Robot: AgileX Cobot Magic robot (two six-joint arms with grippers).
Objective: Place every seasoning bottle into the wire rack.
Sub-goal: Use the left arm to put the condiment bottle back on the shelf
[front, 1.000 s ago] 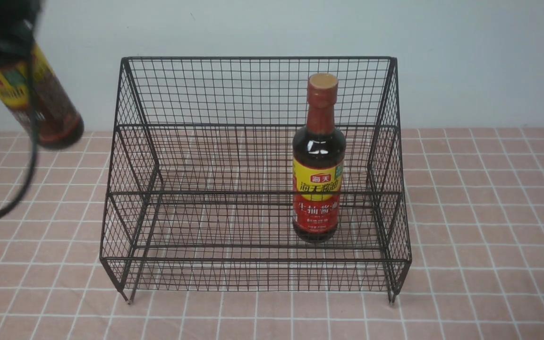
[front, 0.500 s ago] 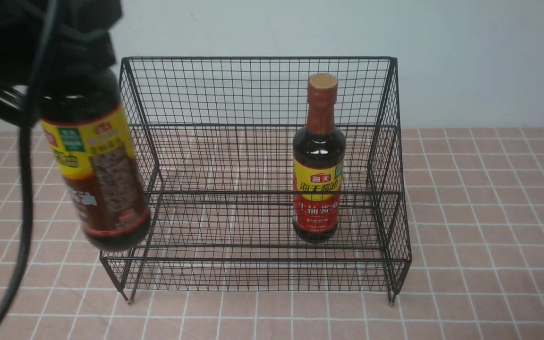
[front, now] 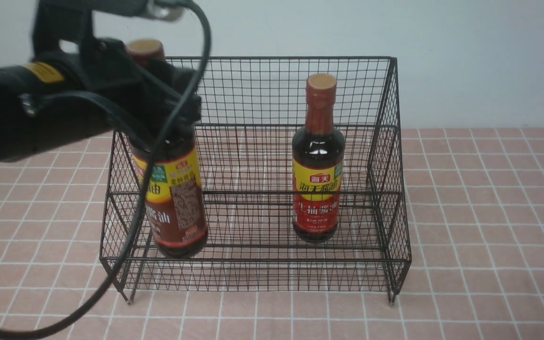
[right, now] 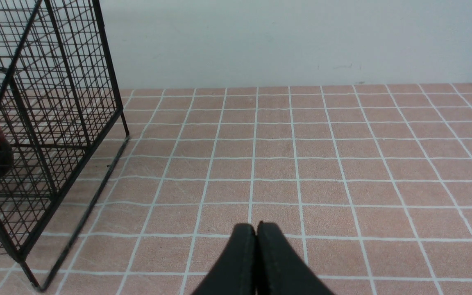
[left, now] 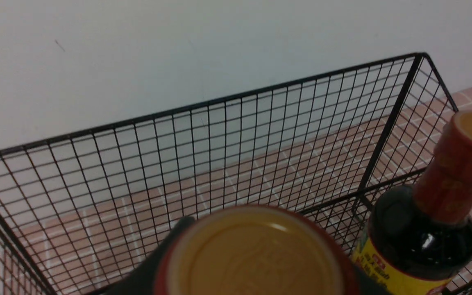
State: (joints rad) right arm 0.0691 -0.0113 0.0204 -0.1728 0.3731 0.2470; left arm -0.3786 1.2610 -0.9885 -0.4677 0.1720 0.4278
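A black wire rack [front: 262,57] stands on a pink-tiled tabletop [front: 480,226], close to its far edge by a pale wall. One soy-sauce bottle with a red lower label [front: 318,189] stands upright inside the rack, toward the tabletop's right edge. The left arm [front: 26,113] reaches in from the left edge. The left jaws are clamped on the neck of the second bottle, which has a brown lower label [front: 174,203]. This bottle hangs inside the rack's left half, tilted, with its cap leaning toward the left edge and its base low over the front tier. Whether the base touches the mesh cannot be told. A black cable [front: 125,255] droops from the arm across the rack's left front corner.

To finish well, the bottle probably needs righting before it is lowered, so the base lands flat on the wires. The jaws should likely let go only once it stands by itself, then rise straight up, clear of the rack's sloping side. The cable may snag the wire.

Only the front view shows the tilt and the base. The left wrist view looks down on the held bottle's tan cap [left: 256,250] and shows the two bottles apart. The right wrist view shows the right jaws pressed shut over bare tiles, off the rack's right side, holding nothing.
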